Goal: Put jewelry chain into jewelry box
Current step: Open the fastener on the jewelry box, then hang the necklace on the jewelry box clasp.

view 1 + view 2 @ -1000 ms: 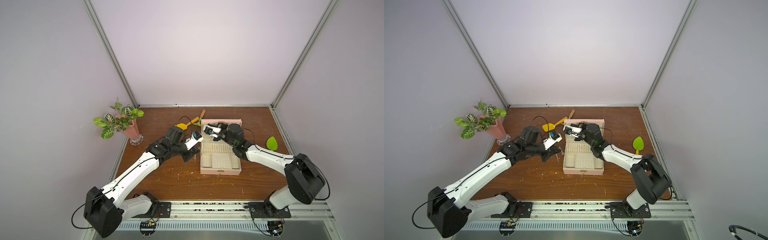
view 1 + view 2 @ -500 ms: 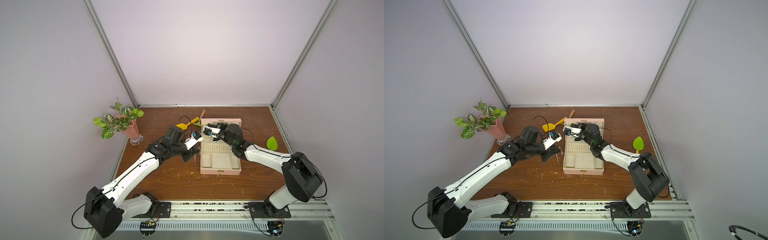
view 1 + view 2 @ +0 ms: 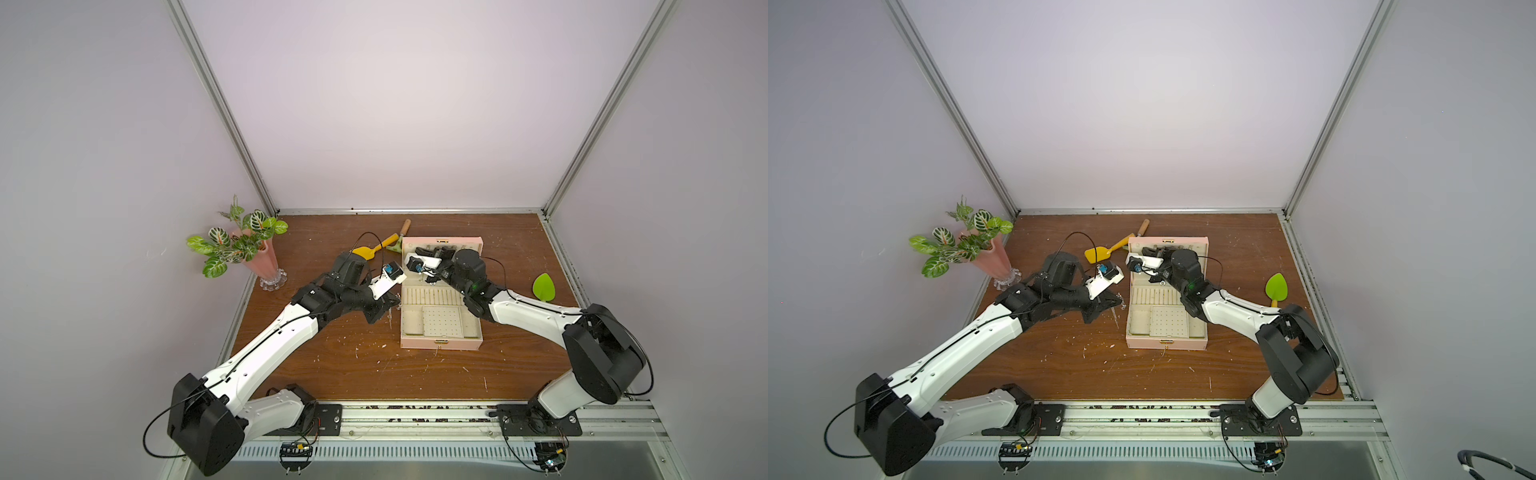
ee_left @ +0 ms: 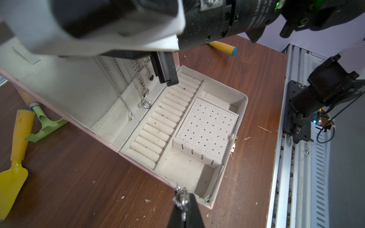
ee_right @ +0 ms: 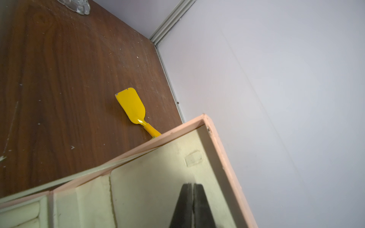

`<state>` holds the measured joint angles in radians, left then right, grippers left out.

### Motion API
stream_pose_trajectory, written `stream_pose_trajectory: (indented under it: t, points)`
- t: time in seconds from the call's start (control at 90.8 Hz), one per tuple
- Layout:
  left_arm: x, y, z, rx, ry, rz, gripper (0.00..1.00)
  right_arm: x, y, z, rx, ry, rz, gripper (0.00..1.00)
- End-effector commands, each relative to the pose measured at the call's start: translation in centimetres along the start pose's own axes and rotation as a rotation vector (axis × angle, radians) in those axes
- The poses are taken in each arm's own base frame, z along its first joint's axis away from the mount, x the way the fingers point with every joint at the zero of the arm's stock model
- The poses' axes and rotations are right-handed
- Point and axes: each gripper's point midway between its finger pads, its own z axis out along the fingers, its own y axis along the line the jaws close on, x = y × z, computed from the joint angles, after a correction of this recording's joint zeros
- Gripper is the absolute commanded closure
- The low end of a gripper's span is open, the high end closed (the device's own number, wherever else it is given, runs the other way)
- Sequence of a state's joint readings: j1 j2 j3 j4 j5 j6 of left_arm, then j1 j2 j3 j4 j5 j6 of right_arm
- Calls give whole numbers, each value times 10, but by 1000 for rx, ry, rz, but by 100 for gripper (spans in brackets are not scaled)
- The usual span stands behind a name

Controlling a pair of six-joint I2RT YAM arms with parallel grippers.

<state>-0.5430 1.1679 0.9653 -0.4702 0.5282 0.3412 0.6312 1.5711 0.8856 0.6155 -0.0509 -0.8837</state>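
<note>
The pink jewelry box (image 3: 440, 343) (image 3: 1167, 343) stands open mid-table, its cream lid upright at the back. My left gripper (image 4: 184, 194) is shut on a bunched silver jewelry chain (image 4: 179, 200), just outside the box's left wall (image 4: 205, 198). In both top views the left gripper (image 3: 394, 303) (image 3: 1119, 298) sits beside that wall. My right gripper (image 5: 192, 184) (image 3: 422, 250) (image 3: 1148, 251) is against the lid's padded inside (image 5: 158, 193), near its top edge. Its jaws are all but together and nothing shows between them. Several other chains (image 4: 138, 79) hang in the lid below it.
A yellow trowel (image 3: 370, 250) (image 5: 132, 106) (image 4: 13, 158) and a green tool (image 4: 47, 126) lie behind the box's left side. A green leaf-shaped scoop (image 3: 543, 286) lies at the right. A plant in a pink vase (image 3: 257, 259) stands at the left wall.
The right gripper has stayed at the lid with barely a shift. The left arm and its chain have not moved.
</note>
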Motion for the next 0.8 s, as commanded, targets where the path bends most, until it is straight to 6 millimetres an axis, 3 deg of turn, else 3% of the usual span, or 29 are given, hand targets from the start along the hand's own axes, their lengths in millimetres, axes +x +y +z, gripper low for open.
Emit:
stream_pose_trajectory:
  t: [0.0,0.209,0.418,0.627,0.793]
  points:
    - [-1,2,-3,1,-14,-2,99,13,41,-14,-151,43,65,78]
    - [-3,1,-2,10,-20,-2,99,-14,23,-39,-123,-51,146,66]
    - [-10,1,0,28,-35,-3,99,-34,-4,-81,-15,-158,323,55]
    - [-28,6,-2,21,-62,13,99,-54,21,-108,-155,-313,545,38]
    - [-44,13,2,17,-69,22,99,-60,39,-120,-234,-411,705,33]
